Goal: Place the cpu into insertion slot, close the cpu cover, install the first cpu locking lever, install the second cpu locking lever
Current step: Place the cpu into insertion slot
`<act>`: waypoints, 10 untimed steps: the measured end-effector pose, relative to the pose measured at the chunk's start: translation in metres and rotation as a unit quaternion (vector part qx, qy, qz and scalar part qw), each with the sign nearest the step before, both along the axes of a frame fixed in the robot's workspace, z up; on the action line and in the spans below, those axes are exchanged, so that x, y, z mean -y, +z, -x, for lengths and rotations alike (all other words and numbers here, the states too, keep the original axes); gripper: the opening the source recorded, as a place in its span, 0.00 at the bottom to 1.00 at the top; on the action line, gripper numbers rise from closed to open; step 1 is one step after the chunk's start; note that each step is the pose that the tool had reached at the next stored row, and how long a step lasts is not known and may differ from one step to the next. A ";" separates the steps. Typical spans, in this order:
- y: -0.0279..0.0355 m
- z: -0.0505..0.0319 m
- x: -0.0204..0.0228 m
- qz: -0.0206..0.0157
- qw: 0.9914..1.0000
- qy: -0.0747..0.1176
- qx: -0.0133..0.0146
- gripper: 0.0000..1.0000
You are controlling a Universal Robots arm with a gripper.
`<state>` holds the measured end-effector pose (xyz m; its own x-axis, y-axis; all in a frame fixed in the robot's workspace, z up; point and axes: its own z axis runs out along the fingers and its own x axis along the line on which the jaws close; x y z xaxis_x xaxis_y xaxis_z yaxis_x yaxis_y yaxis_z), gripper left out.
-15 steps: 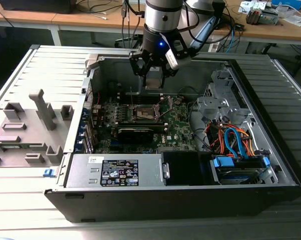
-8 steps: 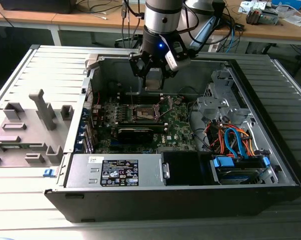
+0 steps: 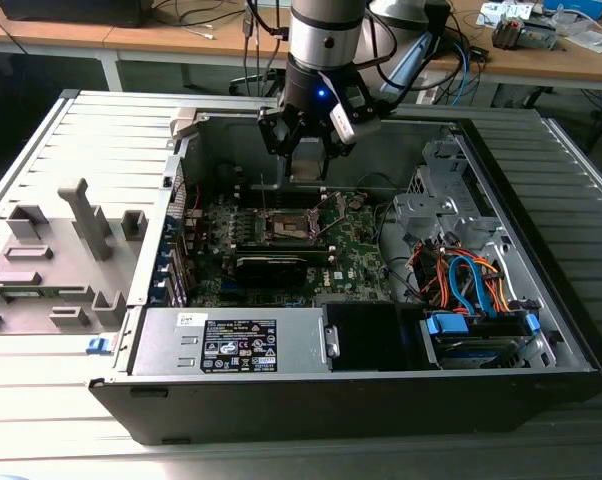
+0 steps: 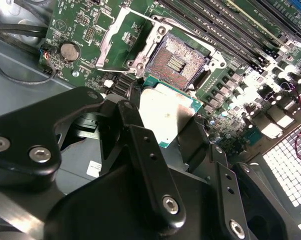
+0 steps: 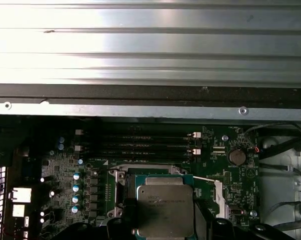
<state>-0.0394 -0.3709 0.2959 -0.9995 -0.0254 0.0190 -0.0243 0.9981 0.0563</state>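
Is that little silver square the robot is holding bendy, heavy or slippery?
Probably stiff: the cpu has a flat metal top and lies unbent in the gripper. Likely light, since it is thin and small. Its smooth top looks slippery, so it might slide if pushed.

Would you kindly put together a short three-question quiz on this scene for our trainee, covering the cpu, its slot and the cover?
1. True or false: the cpu is seated in the insertion slot.
2. The cpu cover is: A) closed over the slot, B) swung open beside the slot, C) held by the arm.
3. Fill in: the gripper is shut on the ____.

Key: 1 false, the pin field is bare and the chip is held clear of it. 2 B. 3 cpu.
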 end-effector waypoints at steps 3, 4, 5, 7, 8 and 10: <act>-0.0009 0.0001 0.0000 0.005 1.000 0.000 0.000 0.55; -0.0014 0.0000 0.0000 0.009 1.000 0.000 0.000 0.55; -0.0019 0.0000 0.0000 0.011 1.000 0.000 0.000 0.55; -0.0026 0.0000 0.0000 0.011 1.000 0.000 0.000 0.55; -0.0033 0.0000 0.0000 0.011 1.000 0.000 0.000 0.55; -0.0044 0.0000 0.0000 0.011 1.000 0.000 0.000 0.55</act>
